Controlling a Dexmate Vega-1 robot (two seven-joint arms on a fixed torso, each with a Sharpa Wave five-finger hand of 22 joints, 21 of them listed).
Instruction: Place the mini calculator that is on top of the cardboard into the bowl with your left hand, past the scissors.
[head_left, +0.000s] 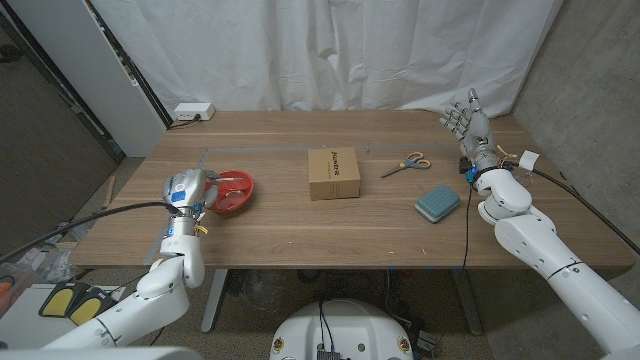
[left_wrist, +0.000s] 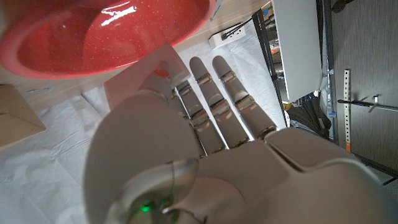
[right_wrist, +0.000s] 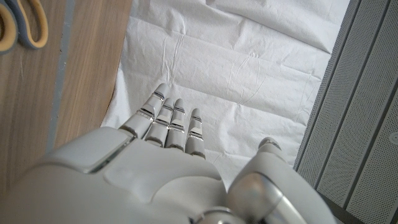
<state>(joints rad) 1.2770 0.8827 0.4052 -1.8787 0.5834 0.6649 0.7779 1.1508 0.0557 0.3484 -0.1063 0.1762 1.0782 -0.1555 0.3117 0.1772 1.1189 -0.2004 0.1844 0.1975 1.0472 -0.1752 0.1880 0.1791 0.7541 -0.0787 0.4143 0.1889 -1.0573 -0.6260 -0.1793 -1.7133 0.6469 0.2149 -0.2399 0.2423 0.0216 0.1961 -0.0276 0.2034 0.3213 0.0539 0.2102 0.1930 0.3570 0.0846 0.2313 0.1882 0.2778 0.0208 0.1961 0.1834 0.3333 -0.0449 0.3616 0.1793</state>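
- Head view: the left hand (head_left: 188, 190) is over the left part of the wooden table (head_left: 300, 235), just beside the red bowl (head_left: 232, 192) and overlapping its left rim. From here I cannot tell if it holds something.
- Head view: the cardboard box (head_left: 333, 173) lies near the middle of the table, to the right of the bowl. Its top is bare, and I cannot make out the mini calculator on it or in the bowl.
- Head view: the scissors (head_left: 407, 164) lie to the right of the box, apart from it, with the handles pointing to the right. A teal sponge (head_left: 438, 203) lies nearer to the front edge, close to the right arm.
- Head view: the right hand (head_left: 472, 128) is raised at the right far part of the table, with fingers spread and pointing up, holding nothing.
- Head view: a white power strip (head_left: 193, 112) lies at the far left corner, before the white curtain (head_left: 330, 50).
- Left wrist view: the left hand (left_wrist: 205, 155) shows its back, and its fingers (left_wrist: 214, 93) are straight and lie side by side, with a flat, thin thing held between them and the thumb. The bowl (left_wrist: 106, 37) is just beyond the fingertips, and the part of its inside that shows is bare. An edge of the cardboard box (left_wrist: 15, 118) shows at the side.
- Right wrist view: the right hand (right_wrist: 168, 168) has straight fingers (right_wrist: 171, 124) close together, the thumb stands apart, and nothing is held. The scissors (right_wrist: 22, 25) handles show on the table (right_wrist: 62, 93).
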